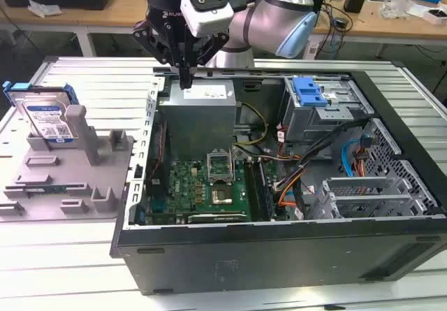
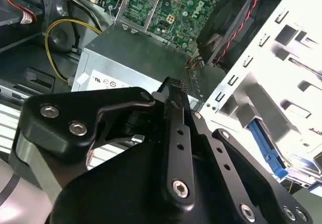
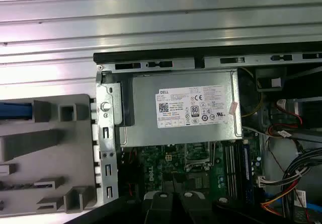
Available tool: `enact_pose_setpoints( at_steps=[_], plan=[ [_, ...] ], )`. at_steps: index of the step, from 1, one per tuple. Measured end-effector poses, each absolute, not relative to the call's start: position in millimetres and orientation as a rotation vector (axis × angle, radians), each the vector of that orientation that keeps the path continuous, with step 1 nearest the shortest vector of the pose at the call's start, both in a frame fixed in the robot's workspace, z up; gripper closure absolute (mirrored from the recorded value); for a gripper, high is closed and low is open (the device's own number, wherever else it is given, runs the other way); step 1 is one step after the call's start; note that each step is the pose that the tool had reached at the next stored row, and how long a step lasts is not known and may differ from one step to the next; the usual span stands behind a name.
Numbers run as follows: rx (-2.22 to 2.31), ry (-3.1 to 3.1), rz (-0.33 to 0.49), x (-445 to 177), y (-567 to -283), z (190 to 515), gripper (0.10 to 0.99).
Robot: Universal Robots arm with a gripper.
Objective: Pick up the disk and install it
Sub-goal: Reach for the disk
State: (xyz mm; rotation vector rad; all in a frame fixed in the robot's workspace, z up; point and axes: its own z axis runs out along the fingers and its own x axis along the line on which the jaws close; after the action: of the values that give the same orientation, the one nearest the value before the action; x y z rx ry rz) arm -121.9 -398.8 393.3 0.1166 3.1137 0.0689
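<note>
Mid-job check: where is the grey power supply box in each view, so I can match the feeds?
Exterior view: the power supply sits in the open case, toward the exterior view's left, with the gripper over its edge.
Second wrist view: the power supply lies beside the yellow cable loop.
First wrist view: the power supply carries a white label.
Shared landmark: the green motherboard borders it in all three.

Even overhead light brightens the exterior view, leaving soft shadow inside the computer case (image 1: 279, 248). In the second wrist view the case's slotted metal edge (image 2: 251, 63) burns out white beside the dark gripper (image 2: 173, 85). In the first wrist view the ribbed table (image 3: 151, 12) gleams in pale streaks.
</note>
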Motion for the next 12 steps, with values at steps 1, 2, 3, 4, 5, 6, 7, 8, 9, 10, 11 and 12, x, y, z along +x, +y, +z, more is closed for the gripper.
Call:
enact_pose_setpoints(
  at_steps=[1,2,3,4,5,6,7,8,9,10,11,12],
  plan=[
    [0.117,3.114,0.069,-122,-399,393,0.980],
    [0.117,3.114,0.069,-122,-399,393,0.980],
    [0.117,3.114,0.069,-122,-399,393,0.980],
    [0.117,3.114,0.069,-122,-399,393,0.980],
    [0.117,3.114,0.069,-122,-399,393,0.980],
    [0.117,3.114,0.069,-122,-399,393,0.980],
    [0.117,3.114,0.069,-122,-399,393,0.980],
    [0.117,3.114,0.069,-122,-399,393,0.980],
    [0.117,3.114,0.069,-122,-399,393,0.980],
    [0.117,3.114,0.069,-124,-398,393,0.980],
    [0.117,3.114,0.069,-131,-396,393,0.980],
    [0.116,3.114,0.069,-138,-394,393,0.980]
  ],
)
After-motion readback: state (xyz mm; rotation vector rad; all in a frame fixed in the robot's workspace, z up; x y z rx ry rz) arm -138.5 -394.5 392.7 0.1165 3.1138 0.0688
